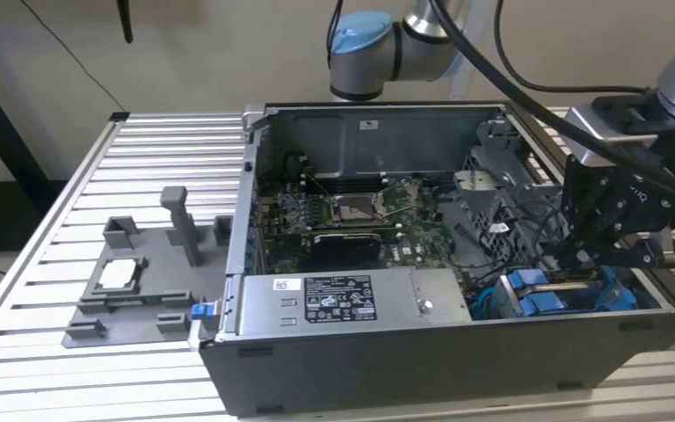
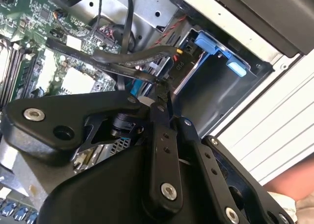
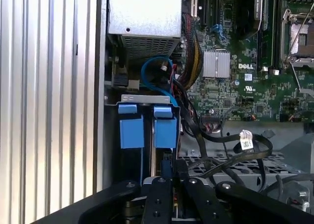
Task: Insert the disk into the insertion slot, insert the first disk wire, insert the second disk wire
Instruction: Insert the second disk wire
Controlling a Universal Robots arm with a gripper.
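My gripper (image 1: 578, 259) reaches down into the open computer case at the exterior view's right, over the insertion slot (image 1: 562, 297), a dark metal cage with blue fittings. In the second wrist view the fingertips (image 2: 165, 94) are pressed together on the end of a black flat disk wire (image 2: 113, 62), just beside the cage (image 2: 221, 89). A second wire with red and yellow strands (image 2: 169, 50) ends at the cage's edge. In the first wrist view two blue carrier tabs (image 3: 165, 126) stand side by side in the cage (image 3: 147, 98). The disk's metal body is hidden.
The motherboard (image 1: 350, 211) and silver power supply (image 1: 350, 297) fill the case. Loose black cables (image 3: 230, 140) cross beside the cage. A grey holder fixture (image 1: 127, 294) stands on the slatted table (image 1: 162, 149) at the exterior view's left. What looks like a person's arm (image 2: 294, 187) shows beyond the case.
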